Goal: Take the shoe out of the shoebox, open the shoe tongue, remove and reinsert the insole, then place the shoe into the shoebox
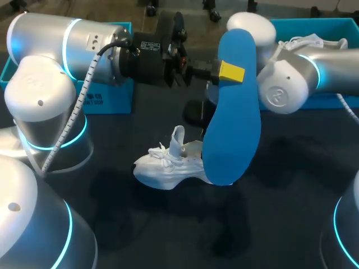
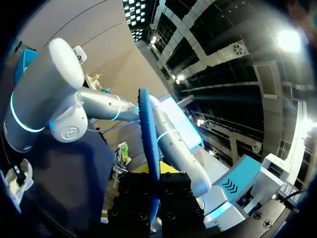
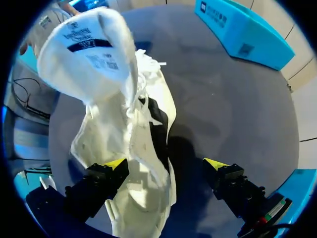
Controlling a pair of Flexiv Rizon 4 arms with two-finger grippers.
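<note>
Holding the insole up, shoe on the table

Head view: we see our left arm (image 1: 67, 50) come in level, and the left gripper (image 1: 229, 73) is clamped on the blue insole (image 1: 233, 129). One yellow tip presses flat on the near face close to the insole's upper end. The insole hangs upright above the table (image 1: 280, 213), in front of the right arm (image 1: 280, 89). The white shoe (image 1: 168, 168) lies on the table just beside the insole's lower end, with its tongue (image 1: 178, 137) standing up. One blue shoebox (image 1: 336, 28) sits behind the right arm, and a second blue box (image 1: 109, 98) sits behind the left arm.

Left wrist view: we see the insole edge-on, running out from between the black fingers (image 2: 176, 198), which are closed on it.

Right wrist view: our right gripper (image 3: 166, 166) is spread wide and grips nothing. The shoe lies under it, nearer one yellow tip, and the other tip is over bare table. The tongue is pulled up ahead of the fingers.
</note>
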